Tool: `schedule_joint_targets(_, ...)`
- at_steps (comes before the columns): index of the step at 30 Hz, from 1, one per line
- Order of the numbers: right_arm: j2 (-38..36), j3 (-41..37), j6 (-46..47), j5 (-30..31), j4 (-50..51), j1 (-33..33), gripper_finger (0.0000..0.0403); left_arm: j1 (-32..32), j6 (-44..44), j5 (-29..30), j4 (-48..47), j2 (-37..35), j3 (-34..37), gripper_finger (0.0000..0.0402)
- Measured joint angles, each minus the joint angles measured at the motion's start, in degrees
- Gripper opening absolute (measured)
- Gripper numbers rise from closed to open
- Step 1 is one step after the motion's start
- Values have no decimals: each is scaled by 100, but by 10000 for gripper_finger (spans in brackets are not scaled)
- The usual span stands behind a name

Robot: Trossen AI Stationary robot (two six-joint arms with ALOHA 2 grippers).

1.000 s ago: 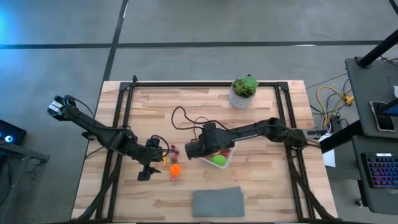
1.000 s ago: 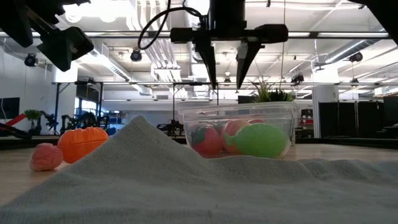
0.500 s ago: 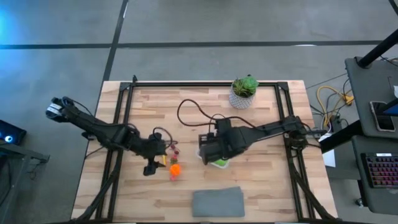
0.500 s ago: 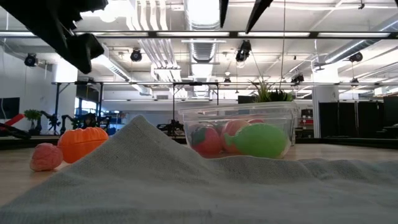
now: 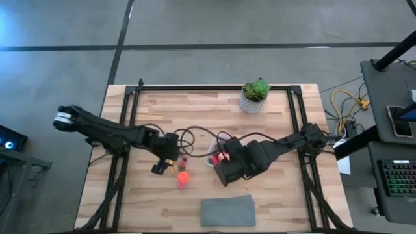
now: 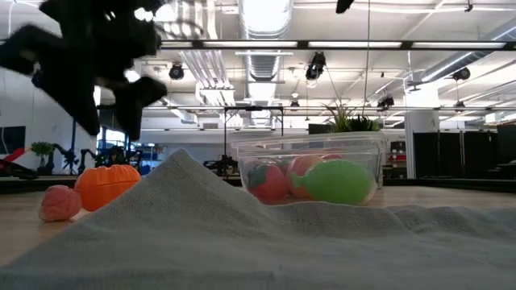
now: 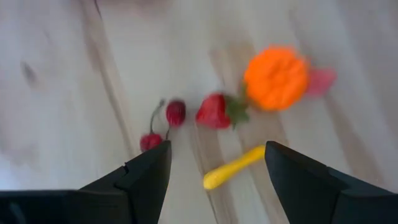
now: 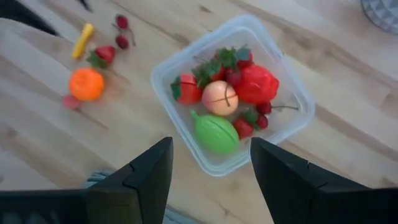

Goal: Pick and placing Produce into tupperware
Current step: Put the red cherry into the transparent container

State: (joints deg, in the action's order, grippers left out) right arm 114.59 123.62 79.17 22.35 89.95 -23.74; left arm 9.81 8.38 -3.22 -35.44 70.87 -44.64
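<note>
The left end effector (image 7: 214,171) (fingers spread, empty) hangs above the produce (image 7: 214,112) beside the tupperware (image 8: 233,93).

Both arms reach inward, left gripper (image 7: 214,165) and right gripper (image 8: 210,163) agape.

Part-filled clear tupperware (image 8: 292,118), loose produce (image 8: 86,83) nearby

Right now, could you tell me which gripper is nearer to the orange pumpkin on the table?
Left. The left gripper hangs open just beside the orange pumpkin, above the loose pieces. The right gripper hangs open farther off, over the tupperware.
</note>
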Motion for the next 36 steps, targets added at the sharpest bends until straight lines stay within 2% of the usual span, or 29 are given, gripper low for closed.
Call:
schedule_joint_targets(3, -11, 95, -59, 184, -9, -75, 207, -209, 18, -37, -25, 464, -7, 244)
schedule_joint_targets(8, -525, 98, -839, 181, -217, -41, 207, -414, 94, -138, -146, 966, -199, 244)
schedule_joint_targets(13, -1248, -83, -1715, 316, -223, 42, 207, -550, 101, -132, -394, 968, -448, 244)
schedule_joint_targets(16, -1791, -447, -2309, 281, -377, 142, 207, -660, -52, -123, -382, 808, -604, 244)
schedule_joint_targets(17, -2013, -668, -2491, 210, -612, 194, 207, -706, -154, -121, -368, 760, -676, 244)
schedule_joint_targets(19, -2459, -1303, -2924, -322, -1505, 366, 207, -801, -374, -115, -343, 659, -777, 244)
schedule_joint_targets(22, -3003, -2616, -3580, -954, -3317, 611, 207, -916, -623, -98, -351, 540, -952, 244)
schedule_joint_targets(24, -3278, -3454, -3863, -1246, -4028, 843, 207, -957, -654, -100, -373, 458, -1044, 244)
schedule_joint_targets(26, -3592, -4171, -3999, -1469, -4227, 1130, 207, -963, -653, -99, -334, 383, -1112, 244)
schedule_joint_targets(31, -4683, -5763, -4068, -1483, -4466, 1753, 207, -971, -662, -88, -330, 202, -1086, 244)
schedule_joint_targets(36, -6010, -7037, -4154, -2047, -5336, 2289, 207, -971, -1417, -81, -305, 149, -1073, 244)
